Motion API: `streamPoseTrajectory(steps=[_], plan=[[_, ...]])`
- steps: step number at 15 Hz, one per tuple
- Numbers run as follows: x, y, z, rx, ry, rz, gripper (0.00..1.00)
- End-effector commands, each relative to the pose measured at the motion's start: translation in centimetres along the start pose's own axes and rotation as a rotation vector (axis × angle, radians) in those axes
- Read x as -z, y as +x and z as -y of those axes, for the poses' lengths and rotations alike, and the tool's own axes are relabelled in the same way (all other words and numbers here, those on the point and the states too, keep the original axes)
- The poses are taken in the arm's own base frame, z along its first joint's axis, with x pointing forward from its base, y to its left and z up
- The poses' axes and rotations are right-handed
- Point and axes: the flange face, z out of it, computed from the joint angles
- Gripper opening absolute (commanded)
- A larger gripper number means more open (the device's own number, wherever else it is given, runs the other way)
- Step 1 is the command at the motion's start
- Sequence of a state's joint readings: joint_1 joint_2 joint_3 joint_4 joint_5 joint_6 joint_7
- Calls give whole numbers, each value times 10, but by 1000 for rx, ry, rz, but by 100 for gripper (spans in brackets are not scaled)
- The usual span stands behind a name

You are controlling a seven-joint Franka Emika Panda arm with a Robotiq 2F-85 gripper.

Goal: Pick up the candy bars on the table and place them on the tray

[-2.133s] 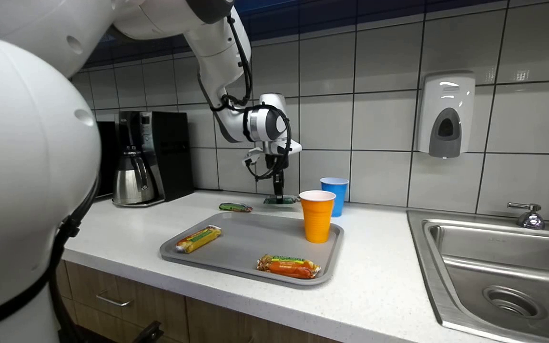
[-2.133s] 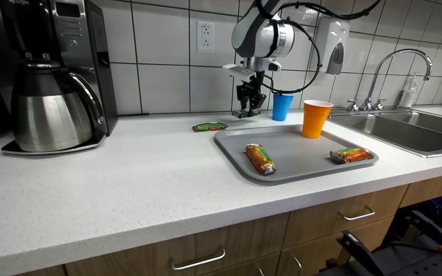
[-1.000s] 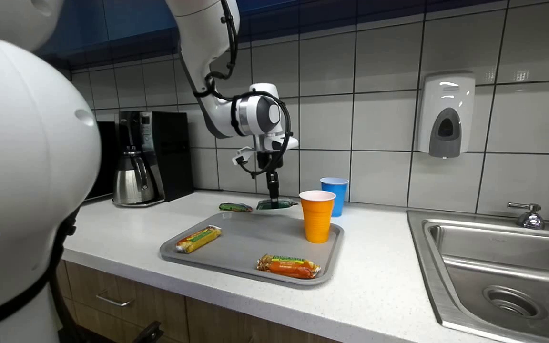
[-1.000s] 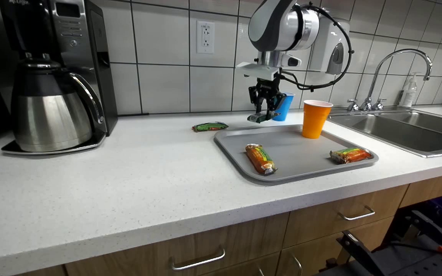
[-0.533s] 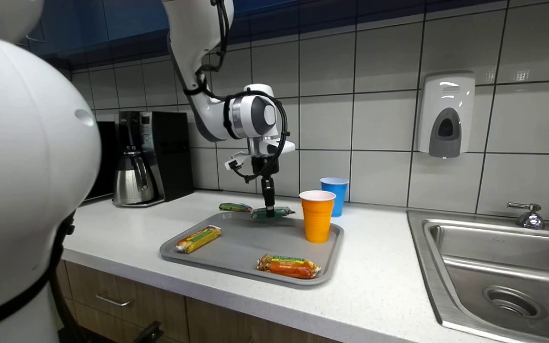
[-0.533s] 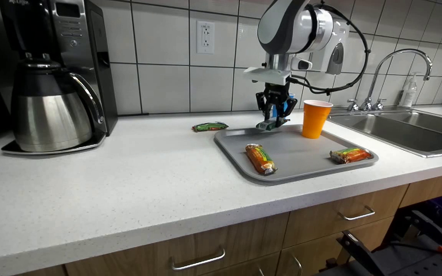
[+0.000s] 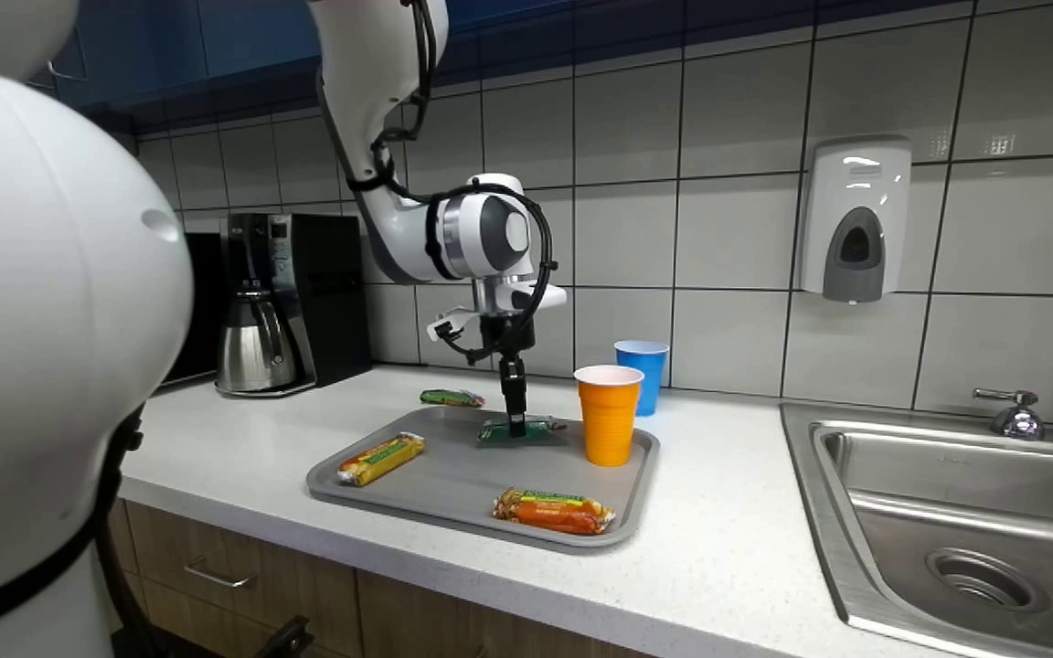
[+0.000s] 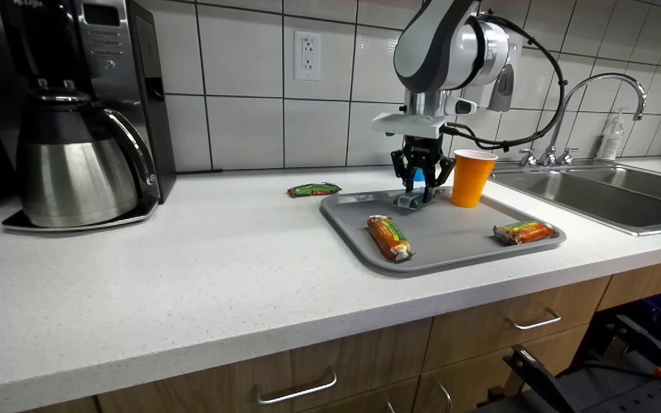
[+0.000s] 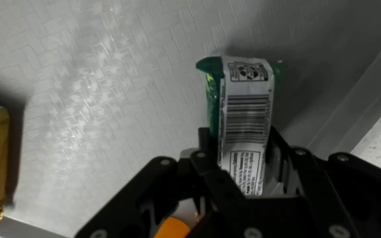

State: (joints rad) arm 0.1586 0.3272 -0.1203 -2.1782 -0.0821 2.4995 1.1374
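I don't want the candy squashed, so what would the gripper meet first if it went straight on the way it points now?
The tray. The gripper points down, and the green candy bar it holds would likely touch first. Whether any gap lies between them, I can't tell.

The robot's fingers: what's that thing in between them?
A green bar. The wrist view shows it pinched between the fingers, with the tray underneath.

Orange cup (image 7: 610, 420), upright; blue cup (image 7: 655, 376), upright, behind it; orange-red packet (image 7: 556, 512); coffee maker (image 7: 333, 297) with steel jug (image 7: 254, 355); wall soap dispenser (image 7: 856, 215); pump bottle (image 8: 612, 137); wall outlet (image 8: 307, 55).
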Motion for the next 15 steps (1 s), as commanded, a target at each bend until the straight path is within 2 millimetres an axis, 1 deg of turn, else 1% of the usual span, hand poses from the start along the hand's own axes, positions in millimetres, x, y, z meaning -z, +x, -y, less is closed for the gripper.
streamPoseTrajectory(steps=[1, 2, 3, 4, 5, 7, 8, 11, 15], plan=[[5, 2, -10, 8, 3, -15, 17], [4, 2, -11, 11, 1, -18, 40], [4, 3, -11, 11, -2, -18, 67], [4, 3, -12, 9, -3, -18, 69], [4, 4, -13, 12, -5, -21, 75], [6, 3, -13, 25, -6, -26, 89], [8, 2, -13, 33, -5, -30, 98], [11, 0, -10, 49, -1, -36, 100], [21, -6, 3, 70, 15, -46, 100]])
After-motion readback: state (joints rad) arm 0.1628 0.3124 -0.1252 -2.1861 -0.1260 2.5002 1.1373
